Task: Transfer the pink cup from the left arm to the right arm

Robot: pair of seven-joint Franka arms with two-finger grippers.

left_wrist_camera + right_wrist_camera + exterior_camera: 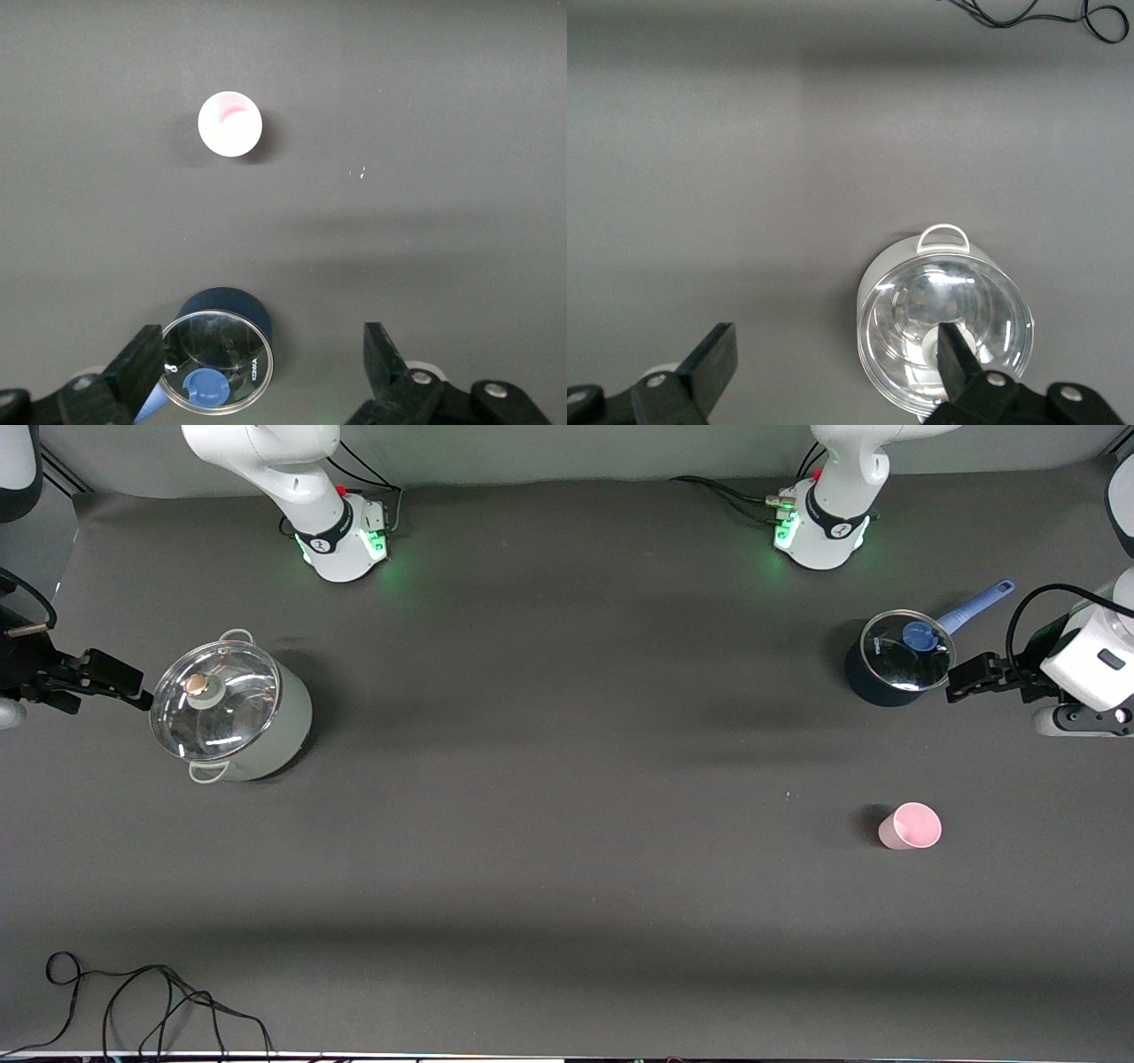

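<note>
While both arms waited high at their own ends of the worktop (567,886), you had the pink cup (910,825) standing upright and alone on the dark surface, toward the left arm's end and nearer to the front camera than the blue saucepan (895,662). Nothing touched the cup; it sat well apart from either gripper.

You kept the left gripper (961,677) up in the air just beside the blue saucepan's glass lid (907,651), its fingers (383,354) spread wide with nothing between them. From the left wrist view you could see the cup (229,125) from above, its open mouth facing the camera, and the saucepan (218,350) with its blue knob by one finger.

You held the right gripper (120,682) at the right arm's end, beside the rim of the large pale pot (232,708), whose domed glass lid (215,703) carried a round knob. Its fingers (716,359) were also spread apart and empty, one of them overlapping the pot's lid (945,329) in the right wrist view.

You also had a loose black cable (133,1001) lying on the worktop near the front camera, toward the right arm's end.
</note>
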